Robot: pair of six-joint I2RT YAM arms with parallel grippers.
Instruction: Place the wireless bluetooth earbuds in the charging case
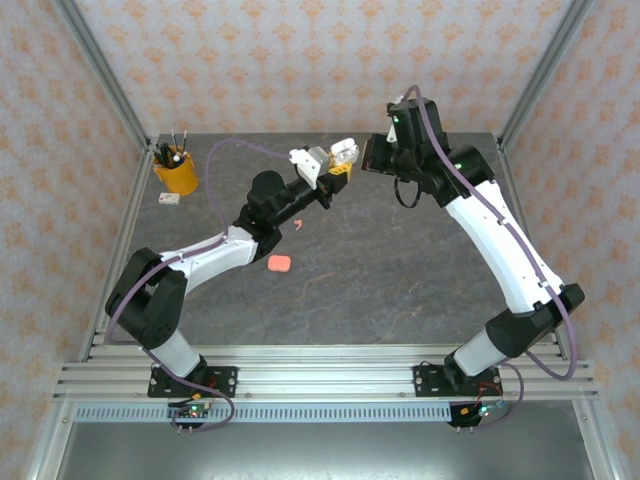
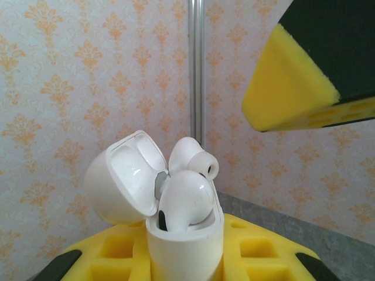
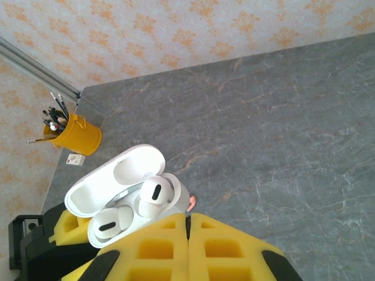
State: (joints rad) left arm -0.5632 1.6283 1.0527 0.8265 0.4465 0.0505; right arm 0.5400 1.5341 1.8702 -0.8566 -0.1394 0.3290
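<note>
Nearest the arm bases, a pink case (image 1: 279, 263) lies closed on the dark tabletop (image 1: 420, 270). Just past it, one coral-pink earbud (image 1: 299, 222) sits loose on the stone, close beside the left arm.

Up to the middle now: the left pincer (image 1: 338, 160) is clenched on the white charging case (image 2: 184, 252), yellow pads either side of its body, holding it upright and off the tabletop. The lid (image 2: 123, 175) is flipped open, tilted back to the left. Two white earbuds are in there! One (image 2: 184, 199) sits low in its pocket; the other (image 2: 193, 158) stands higher behind it, its rubber tip pointing out to the right, not fully down.

Facing it, the right pincer (image 3: 187, 234) has its yellow pads pressed flat together, nothing showing between them. It hangs just beside the open case, with a clear gap in the left wrist view.

Far back at the left corner stands a yellow cup (image 1: 177, 175) full of pens, with a small white tag (image 1: 168, 200) lying near it.
</note>
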